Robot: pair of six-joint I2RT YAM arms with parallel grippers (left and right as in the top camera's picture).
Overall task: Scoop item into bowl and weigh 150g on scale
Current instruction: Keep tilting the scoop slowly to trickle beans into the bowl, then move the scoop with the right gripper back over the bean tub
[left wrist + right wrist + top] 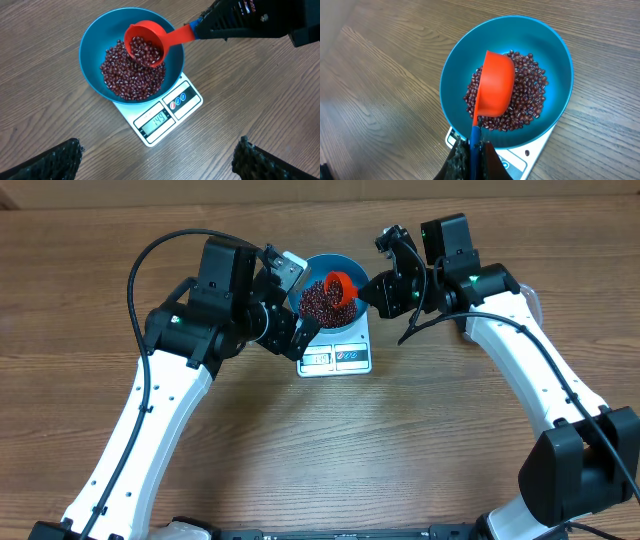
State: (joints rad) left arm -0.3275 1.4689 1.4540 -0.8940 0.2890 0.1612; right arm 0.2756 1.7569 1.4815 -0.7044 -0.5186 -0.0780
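Seen from overhead, the left arm bends in from the left of the round, deep bright-blue bowl [325, 260], with the left gripper [290, 305] spread wide and holding nothing. The right arm reaches in from the bowl's right, and the right gripper [372, 290] is clamped on the handle of a red plastic scoop [340, 283] above the bowl. In the left wrist view, small dark red-brown beans [125, 77] lie heaped inside the bowl and in the tilted scoop, and the bowl sits on the small flat white kitchen scale [165, 117]. In the right wrist view, the closed fingers pinch the scoop's blue handle end at the bowl's near rim, with the scoop tipped over the beans.
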